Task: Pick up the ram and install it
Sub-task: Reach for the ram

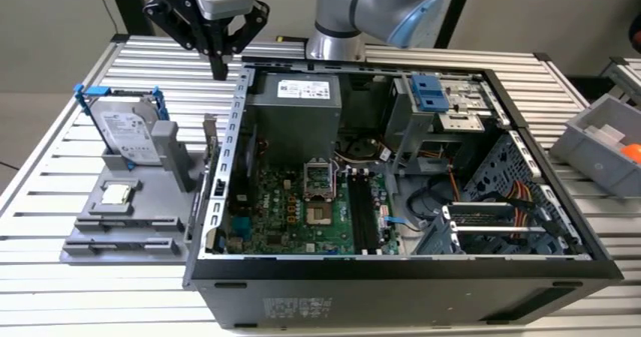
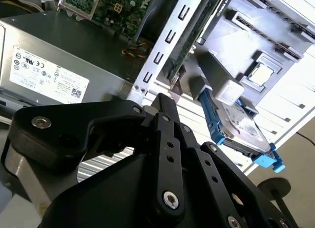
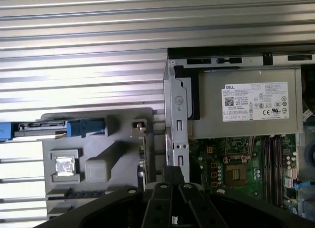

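- One black two-finger gripper (image 1: 221, 73) on this rig. It hangs fingers-down over the slatted metal table (image 1: 90, 299), just off the rear corner of the open black computer case (image 1: 401, 292) on the exterior view's left.
- The jaws look pressed together with pretty much no gap, and nothing is pinched between them.
- The ram (image 1: 212, 145) is a thin, long, dark bluish-green circuit-board stick. It stands on edge in the grey plastic parts holder (image 1: 100, 228), in the long low slots across the holder's front part.
- In the first wrist view you're looking down on the ram's narrow top edge (image 3: 142, 156), toward the picture's lower left. The gripper is well clear of it, not touching.
- The same holder carries a silver hard drive in a blue frame (image 1: 128, 130), propped upright at the holder's far end. There's also a small square silver chip (image 1: 119, 194) lying flat in a pocket closer to the front.
- The holder sits on the table toward its edge on the exterior view's left, snug against the case.
- Inside the case are a green motherboard (image 1: 290, 217) and its long black slots (image 1: 362, 209), which are well apart from the ram on the other side of the case wall.
- A grey metal power-supply box with a white label (image 1: 296, 115) fills the rear corner of the case nearest the gripper.
- A grey plastic bin (image 1: 601, 145) sits at the table's edge on the exterior view's right.
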`<move>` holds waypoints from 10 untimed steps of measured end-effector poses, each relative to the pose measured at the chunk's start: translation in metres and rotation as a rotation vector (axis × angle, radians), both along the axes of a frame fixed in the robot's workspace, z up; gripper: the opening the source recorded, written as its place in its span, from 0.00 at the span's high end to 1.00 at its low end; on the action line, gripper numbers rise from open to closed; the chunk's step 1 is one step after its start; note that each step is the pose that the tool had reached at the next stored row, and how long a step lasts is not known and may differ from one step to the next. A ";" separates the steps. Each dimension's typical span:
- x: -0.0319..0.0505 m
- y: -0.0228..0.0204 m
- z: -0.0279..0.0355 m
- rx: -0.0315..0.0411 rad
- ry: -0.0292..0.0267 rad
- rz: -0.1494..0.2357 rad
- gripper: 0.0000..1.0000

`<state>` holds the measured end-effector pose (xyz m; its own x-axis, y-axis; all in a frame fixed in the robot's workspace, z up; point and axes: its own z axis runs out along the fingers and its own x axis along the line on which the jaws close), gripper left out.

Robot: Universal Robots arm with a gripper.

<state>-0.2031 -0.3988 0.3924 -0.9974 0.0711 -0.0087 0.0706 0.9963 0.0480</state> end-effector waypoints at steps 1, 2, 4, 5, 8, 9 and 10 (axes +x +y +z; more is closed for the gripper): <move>-0.0007 0.0000 0.0000 0.0000 0.0000 0.000 1.00; -0.0013 0.0000 0.0000 0.0000 0.0001 0.000 1.00; -0.0026 0.0000 0.0000 0.0001 0.0003 0.000 1.00; -0.0032 0.0000 0.0000 0.0001 0.0004 0.000 1.00; -0.0051 0.0000 0.0000 0.0000 0.0007 0.000 1.00; -0.0057 0.0000 0.0000 0.0000 0.0008 0.000 1.00; -0.0062 0.0000 0.0000 0.0000 0.0009 0.000 1.00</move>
<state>-0.2093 -0.3988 0.3924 -0.9974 0.0712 -0.0077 0.0707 0.9963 0.0479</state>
